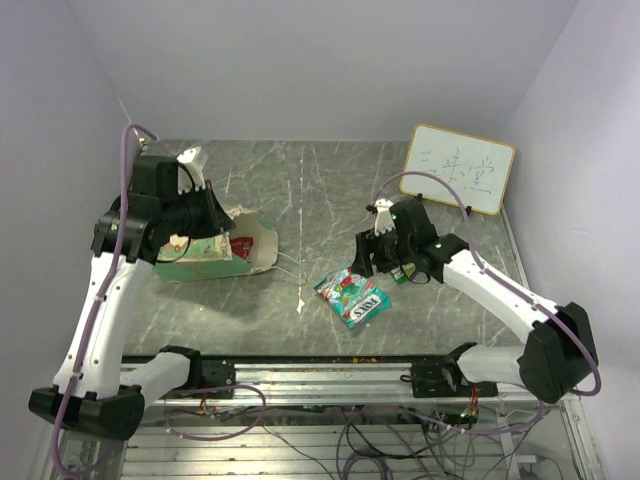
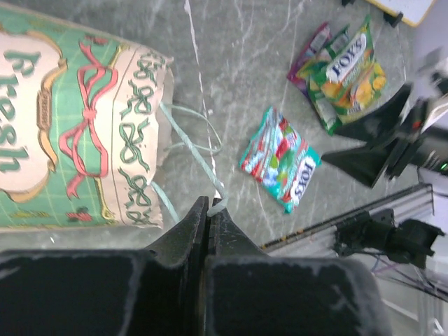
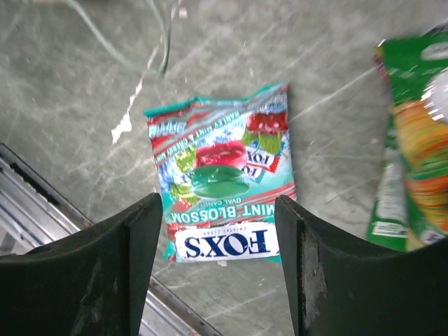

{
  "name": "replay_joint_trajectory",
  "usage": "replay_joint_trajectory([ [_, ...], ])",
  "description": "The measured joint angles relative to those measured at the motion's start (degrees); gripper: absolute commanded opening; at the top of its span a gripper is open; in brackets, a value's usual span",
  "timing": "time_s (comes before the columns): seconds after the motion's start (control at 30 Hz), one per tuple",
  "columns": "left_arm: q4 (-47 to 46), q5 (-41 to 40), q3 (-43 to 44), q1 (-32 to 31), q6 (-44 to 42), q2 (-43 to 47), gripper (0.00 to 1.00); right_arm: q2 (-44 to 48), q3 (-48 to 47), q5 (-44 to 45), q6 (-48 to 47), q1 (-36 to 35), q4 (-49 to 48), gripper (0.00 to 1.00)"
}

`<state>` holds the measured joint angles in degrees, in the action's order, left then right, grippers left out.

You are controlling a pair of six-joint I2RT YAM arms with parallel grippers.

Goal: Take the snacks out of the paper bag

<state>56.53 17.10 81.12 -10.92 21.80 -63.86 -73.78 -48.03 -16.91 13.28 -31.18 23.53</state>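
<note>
Right gripper (image 3: 217,206): arm reaches forward over mid-table, wrist tilted down, jaws set wide with nothing between them, hovering over one teal-red packet (image 3: 222,183) that lies flat on the table (image 3: 63,98).

Left gripper (image 2: 210,213): jaws pressed together at the string handle (image 2: 199,150); the string is pinched between them.

Paper bag (image 2: 77,126): one, on its side at the left.

Packets out on the table: four. They are the teal-red one, two overlapping green packets (image 2: 350,70) and a purple packet (image 2: 313,50) partly beneath them.
</note>
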Motion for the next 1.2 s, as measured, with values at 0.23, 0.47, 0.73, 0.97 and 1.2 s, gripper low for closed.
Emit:
replay_joint_trajectory([
  [0.23,3.02,1.66,-6.80,-0.63,5.33,7.91,0.07,4.02,-5.55,4.46,-3.04,-0.59,0.83,0.66],
  [0.47,9.97,-3.28,-3.63,-0.81,9.25,8.13,0.07,-2.10,-11.85,7.26,-10.45,-10.64,-3.58,0.66],
  [0.73,17.29,-12.79,2.38,-0.81,13.84,8.17,0.07,-3.10,-7.08,-0.44,-10.99,-15.91,-16.59,0.58],
  [0.97,14.62,-9.86,-1.66,-0.81,14.47,10.27,0.07,-3.69,0.13,-5.86,-15.89,-23.41,-32.30,0.40],
  [1.2,14.29,-2.25,-1.60,-0.81,10.91,6.36,0.07,-9.86,4.39,-8.28,-33.07,-32.70,-45.75,0.43],
])
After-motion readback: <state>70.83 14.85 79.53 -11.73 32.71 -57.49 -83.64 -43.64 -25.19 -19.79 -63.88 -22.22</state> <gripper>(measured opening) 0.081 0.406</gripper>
